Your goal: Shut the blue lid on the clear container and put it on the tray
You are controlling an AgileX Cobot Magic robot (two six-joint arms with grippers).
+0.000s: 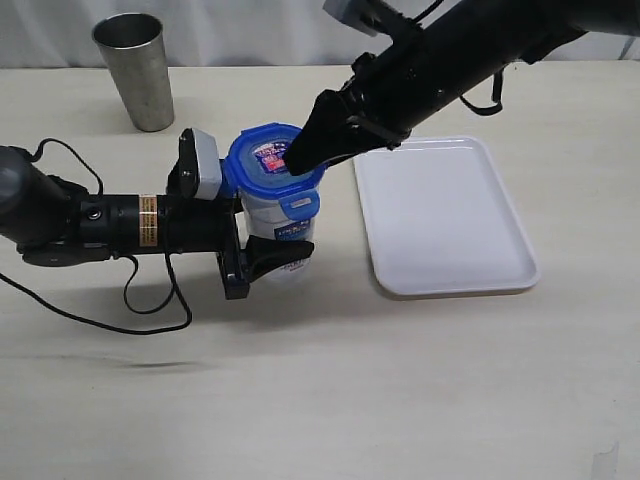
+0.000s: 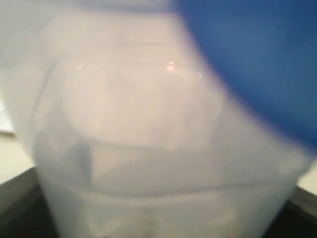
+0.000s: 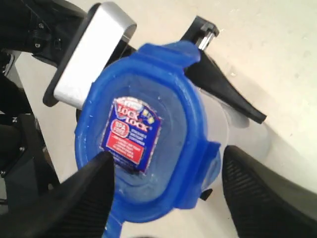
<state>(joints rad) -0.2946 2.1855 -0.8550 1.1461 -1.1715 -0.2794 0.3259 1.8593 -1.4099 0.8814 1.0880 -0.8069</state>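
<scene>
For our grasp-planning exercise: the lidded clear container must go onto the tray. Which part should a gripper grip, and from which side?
Probably the plain round wall of the clear container, below the blue lid, coming in level from the side away from the tray, as the left gripper does. It stands upright and tall; the lid's flaps jut out.

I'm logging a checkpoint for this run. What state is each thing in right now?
clear container: upright above the table, gripped from the side.
blue lid: resting on the clear container's mouth; whether its flaps are locked is unclear.
left hand: closed on the clear container.
right hand: open over the blue lid.
tray: flat on the table, clear container not on it.
metal cup: upright, untouched.
</scene>
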